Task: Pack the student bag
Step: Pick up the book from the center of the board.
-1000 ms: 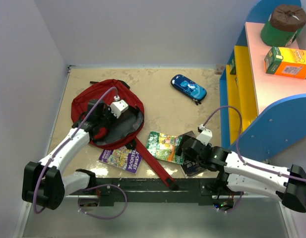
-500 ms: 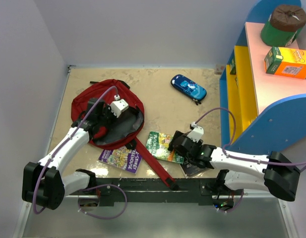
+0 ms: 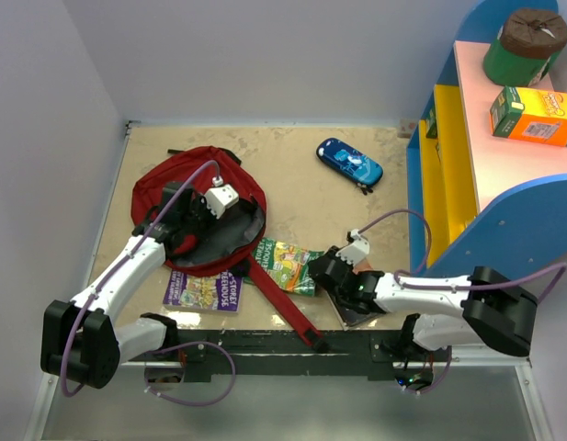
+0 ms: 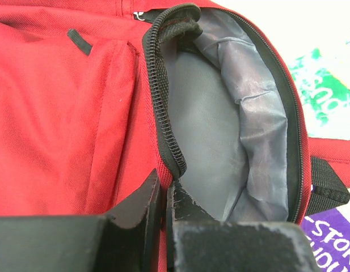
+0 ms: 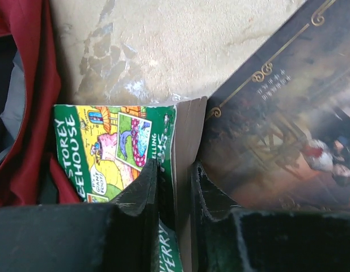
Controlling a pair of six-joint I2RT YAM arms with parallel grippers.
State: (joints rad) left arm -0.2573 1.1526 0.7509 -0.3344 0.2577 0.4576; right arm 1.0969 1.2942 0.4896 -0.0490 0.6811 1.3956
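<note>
From above, the bag (image 3: 187,179) lies at the far left of the counter (image 3: 301,197), its mouth turned toward the middle. My left hand (image 3: 202,213) is at the rim. My right hand (image 3: 318,272) sits low on the near end of the green book (image 3: 285,262), which lies just beside the mouth with its left end against the strap (image 3: 285,308). My worry is that the leading corner snags on that strap or on the lower lip instead of sliding in. The purple book (image 3: 202,290) is tucked close under the mouth and could be shoved along with it.

In the left wrist view, that hand is pinched almost fully closed on the zipper rim, holding the mouth open onto the grey lining. It is a thin bite of fabric. If it slips, I judge the flap drops and the book meets cloth, not the opening.

In the right wrist view, the fingers (image 5: 142,190) are clamped on the green book near its page edge, one on the cover. Held this close to one edge, the book could pivot, or pages could fan and slide out. The dark book (image 5: 277,113) lies right against the other finger and may get dragged.
</note>
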